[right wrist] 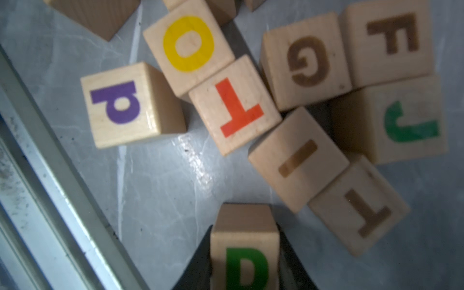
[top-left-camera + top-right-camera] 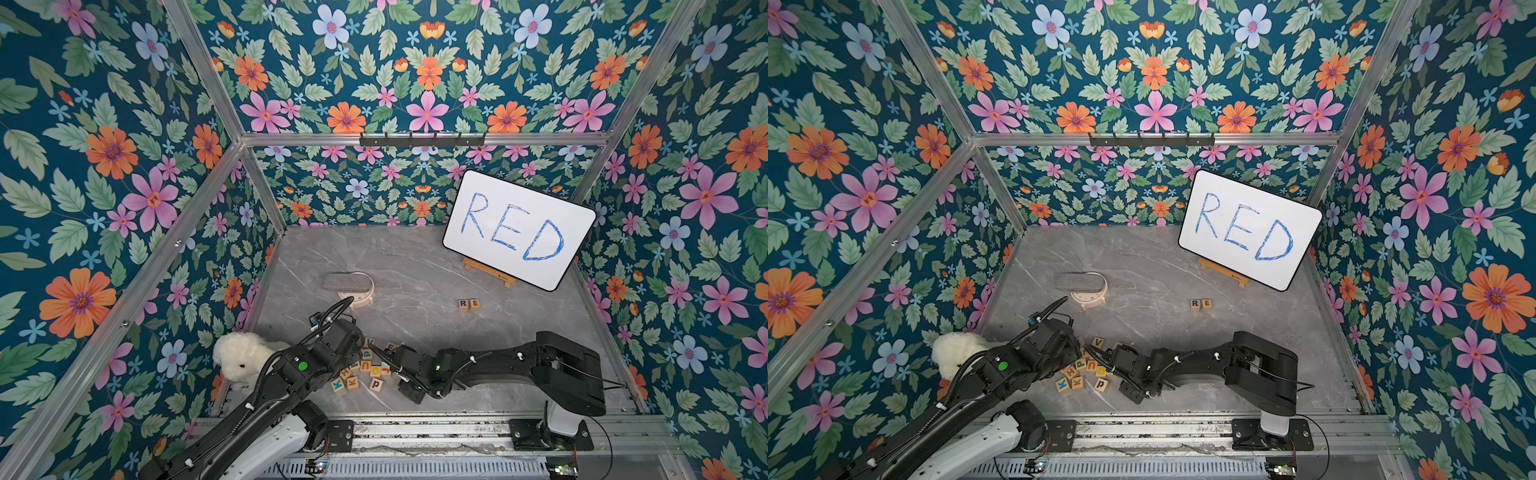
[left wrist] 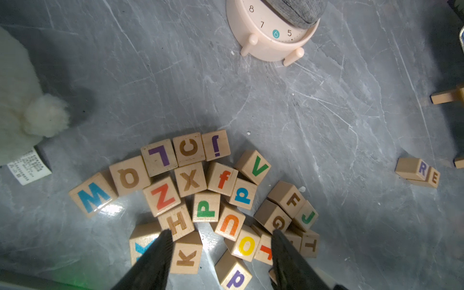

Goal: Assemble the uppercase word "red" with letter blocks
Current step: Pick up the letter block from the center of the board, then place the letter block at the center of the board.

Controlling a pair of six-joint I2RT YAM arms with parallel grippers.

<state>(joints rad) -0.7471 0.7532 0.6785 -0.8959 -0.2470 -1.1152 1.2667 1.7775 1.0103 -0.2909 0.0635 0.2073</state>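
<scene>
1. Our right fingers (image 1: 200, 266) are closed on the D block (image 1: 244, 248), one on each side face, the green letter facing the wrist view; whether it is off the bench (image 1: 155, 180) we cannot tell
2. Our left fingers (image 3: 155, 258) stand apart and empty over the pile (image 3: 190, 179), close to the right arm (image 2: 457, 365) in both top views; a careless swing could knock the two together
3. The I block (image 1: 297, 159) and a brown T (image 1: 359, 208) lie near the D; a skewed lift could drag them
4. The wood looks smooth, so we judge the D may twist or slip
5. R (image 2: 463, 305) and E (image 2: 475, 304) sit touching, well apart from the pile; setting D beside E too hard would shove them out of line
</scene>
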